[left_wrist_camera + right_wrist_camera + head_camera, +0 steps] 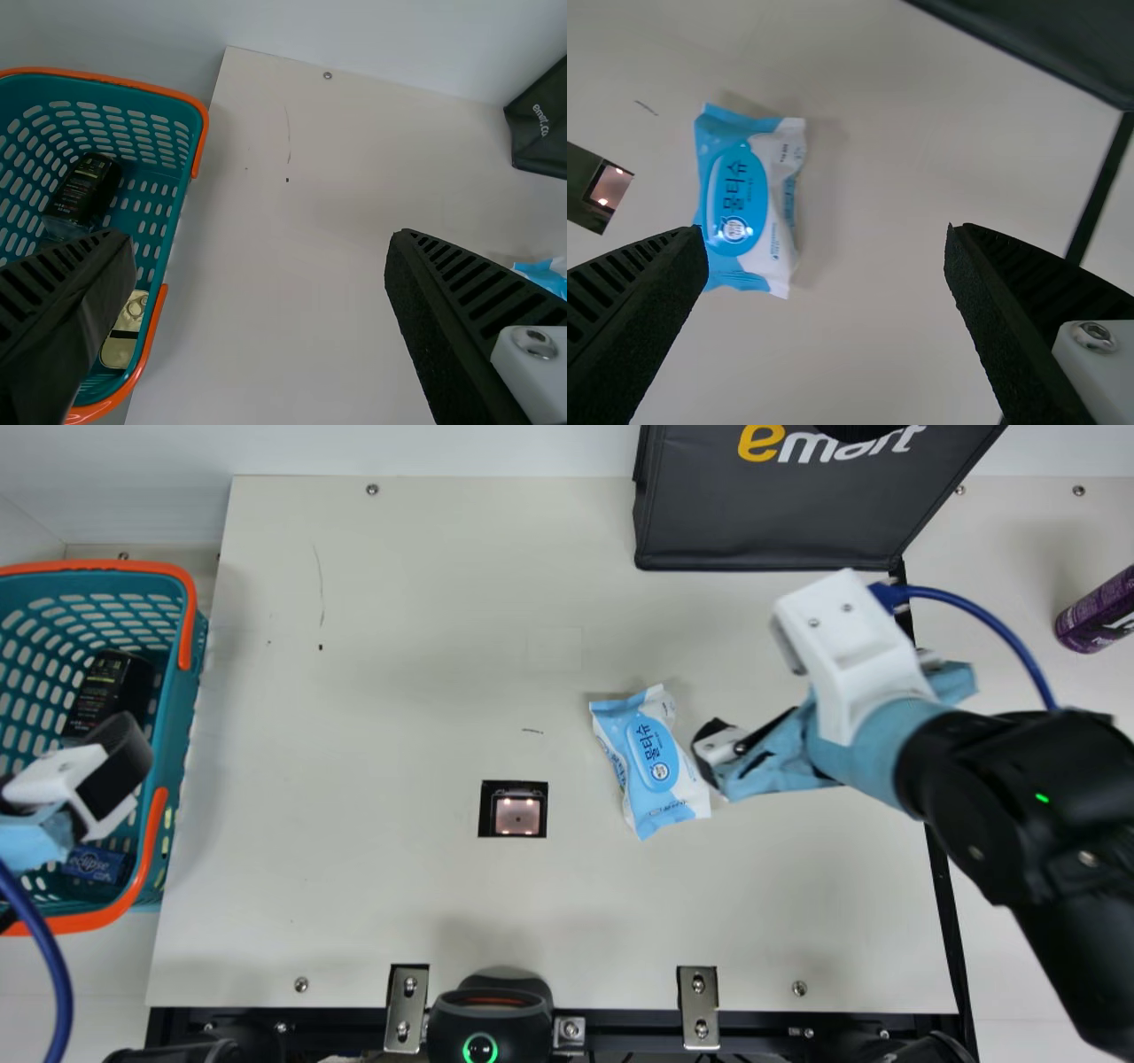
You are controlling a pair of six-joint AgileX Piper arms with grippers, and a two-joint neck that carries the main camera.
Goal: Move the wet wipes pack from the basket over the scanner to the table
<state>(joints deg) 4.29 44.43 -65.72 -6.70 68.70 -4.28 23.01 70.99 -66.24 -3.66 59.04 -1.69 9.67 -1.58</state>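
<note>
Wet wipes pack [654,762], on table [399,691], just beside open right gripper [817,707]

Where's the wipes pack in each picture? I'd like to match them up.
Main view: wipes pack right of the scanner.
Left wrist view: cut off by the picture's edge, just past the left fingers.
Right wrist view: nearly whole, near the scanner and right fingers.
Shared landmark: the black bag.
</note>
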